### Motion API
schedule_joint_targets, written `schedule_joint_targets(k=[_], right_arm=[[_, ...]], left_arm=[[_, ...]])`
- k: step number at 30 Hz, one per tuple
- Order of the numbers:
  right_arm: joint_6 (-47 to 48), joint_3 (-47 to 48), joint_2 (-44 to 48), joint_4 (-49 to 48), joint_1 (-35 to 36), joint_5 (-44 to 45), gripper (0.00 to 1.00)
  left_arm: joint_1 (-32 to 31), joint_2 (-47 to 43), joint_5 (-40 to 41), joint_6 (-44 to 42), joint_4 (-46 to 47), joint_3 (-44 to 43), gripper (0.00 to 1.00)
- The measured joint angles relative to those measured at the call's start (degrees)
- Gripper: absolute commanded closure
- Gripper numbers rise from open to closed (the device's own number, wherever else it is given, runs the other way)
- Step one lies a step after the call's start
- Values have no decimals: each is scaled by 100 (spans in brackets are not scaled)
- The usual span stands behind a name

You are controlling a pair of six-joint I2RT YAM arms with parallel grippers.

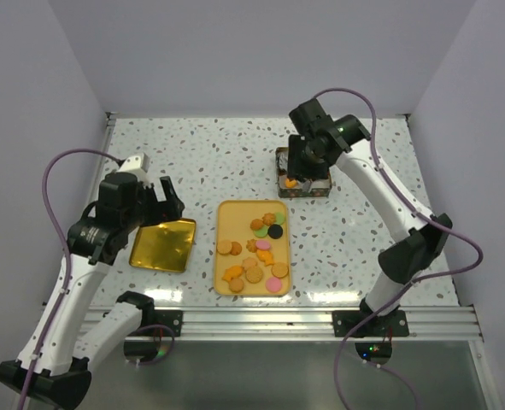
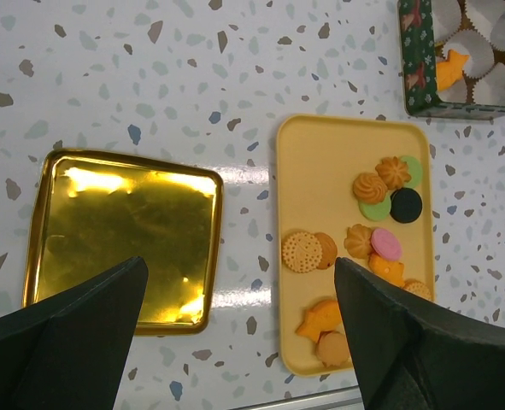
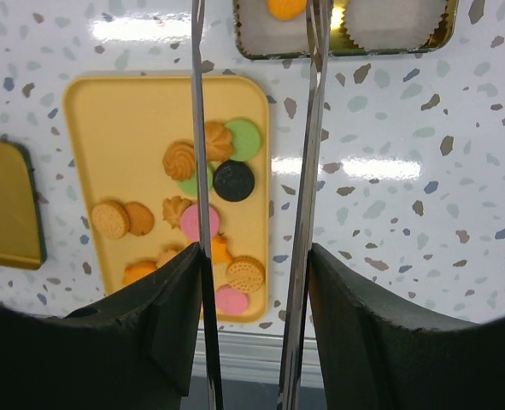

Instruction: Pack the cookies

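Observation:
Several cookies (image 1: pixel 256 248) in orange, tan, pink, green and black lie on a yellow tray (image 1: pixel 226 209); they also show in the left wrist view (image 2: pixel 380 196) and the right wrist view (image 3: pixel 209 179). My right gripper (image 1: pixel 308 158) is part open, holding metal tongs (image 3: pixel 303 171), and hovers over the patterned tin (image 1: pixel 325 190). The tong blades stand apart, with an orange cookie (image 3: pixel 284 7) between their tips in a paper cup; whether they touch it I cannot tell. A fish-shaped orange cookie (image 2: pixel 450 68) lies in the tin. My left gripper (image 1: pixel 162 198) is open and empty above the gold lid (image 1: pixel 162 243).
The tin (image 2: pixel 419 60) holds white paper cups (image 3: pixel 393 21). The gold lid (image 2: pixel 120 231) lies left of the yellow tray (image 2: pixel 320 171). A metal rail (image 1: pixel 320 320) runs along the table's near edge. White walls enclose the far side and both flanks.

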State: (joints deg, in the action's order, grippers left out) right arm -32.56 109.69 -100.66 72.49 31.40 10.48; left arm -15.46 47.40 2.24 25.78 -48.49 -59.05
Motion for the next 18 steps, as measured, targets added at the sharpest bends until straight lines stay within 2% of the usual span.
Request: schedule_joint_targets(k=[6, 10, 14, 18], right_arm=[[-184, -197, 732, 85, 686, -46, 45], [-448, -1043, 1117, -70, 1237, -332, 45], [-708, -1764, 1134, -205, 1502, -509, 45], [-841, -1897, 1036, -304, 1696, -553, 45]], left_arm=[[0, -195, -85, 15, 2, 76, 4], [0, -306, -122, 22, -4, 175, 4], [0, -417, -195, 39, -31, 238, 4], [0, -557, -205, 66, -55, 256, 4]])
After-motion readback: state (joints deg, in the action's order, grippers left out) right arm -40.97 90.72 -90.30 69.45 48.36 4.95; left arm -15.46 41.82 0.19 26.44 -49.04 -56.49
